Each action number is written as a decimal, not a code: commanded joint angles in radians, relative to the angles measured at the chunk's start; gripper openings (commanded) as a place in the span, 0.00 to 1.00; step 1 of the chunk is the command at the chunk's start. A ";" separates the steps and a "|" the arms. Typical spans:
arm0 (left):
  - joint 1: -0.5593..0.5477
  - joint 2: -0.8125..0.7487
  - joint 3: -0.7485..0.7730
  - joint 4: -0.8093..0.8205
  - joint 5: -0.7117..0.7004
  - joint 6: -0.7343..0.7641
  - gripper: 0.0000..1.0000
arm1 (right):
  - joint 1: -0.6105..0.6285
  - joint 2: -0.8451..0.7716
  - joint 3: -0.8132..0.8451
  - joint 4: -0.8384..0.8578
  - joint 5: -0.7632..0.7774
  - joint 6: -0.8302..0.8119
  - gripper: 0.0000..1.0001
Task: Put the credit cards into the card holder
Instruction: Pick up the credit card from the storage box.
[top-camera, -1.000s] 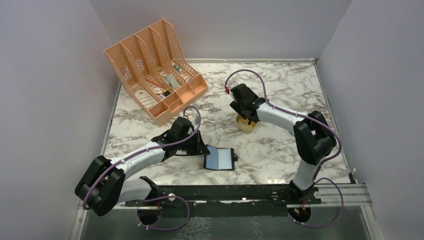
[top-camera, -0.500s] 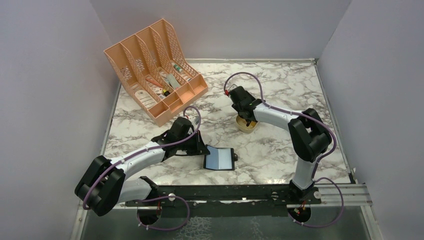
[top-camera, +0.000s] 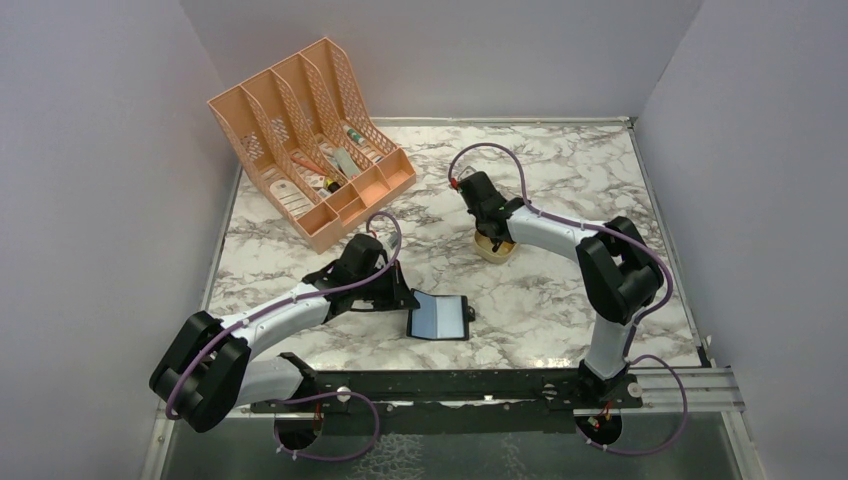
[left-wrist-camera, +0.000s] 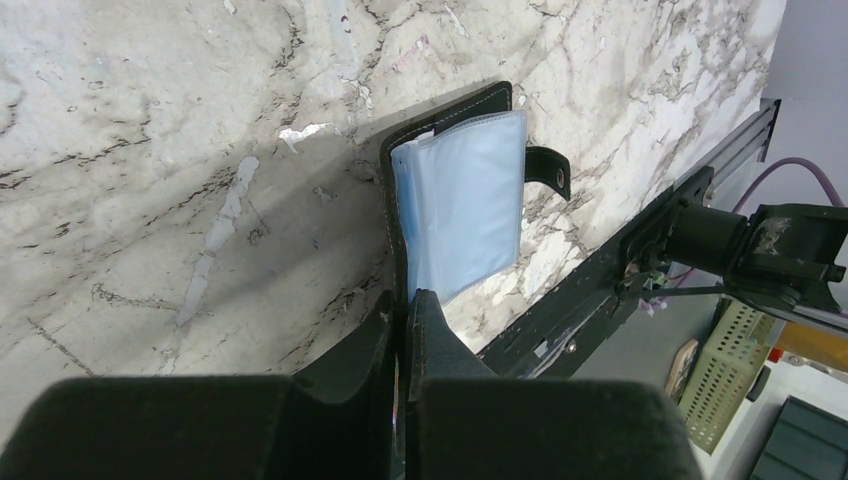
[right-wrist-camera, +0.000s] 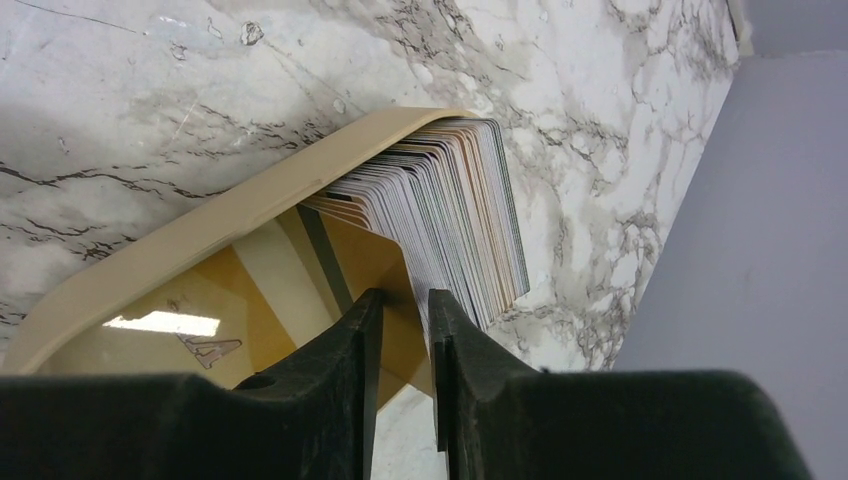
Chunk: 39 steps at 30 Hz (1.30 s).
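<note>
The black card holder lies open on the marble near the front, its blue-grey inner sleeves face up and the snap tab to the right. My left gripper is shut on the holder's left cover edge. The credit cards stand as a thick stack in the gold oval tin, which also shows in the top view. My right gripper is down at the stack's near end with its jaws a narrow gap apart. The nearest card edge sits by the right fingertip.
A peach plastic desk organiser with pens and small items stands at the back left. Grey walls enclose the table on three sides. A black rail runs along the front edge, close to the holder.
My right gripper has shifted slightly left and back over the tin and settled onto the card stack. My left gripper and the card holder have not moved.
</note>
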 joint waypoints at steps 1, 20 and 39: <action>0.009 -0.007 -0.008 0.024 0.023 0.010 0.00 | -0.003 -0.020 0.005 0.013 0.041 0.008 0.21; 0.008 -0.030 -0.016 0.017 0.019 0.001 0.00 | -0.003 -0.047 0.016 -0.020 0.050 0.028 0.20; 0.009 -0.030 -0.009 0.014 0.020 0.004 0.00 | -0.003 -0.080 0.014 -0.044 -0.042 0.017 0.01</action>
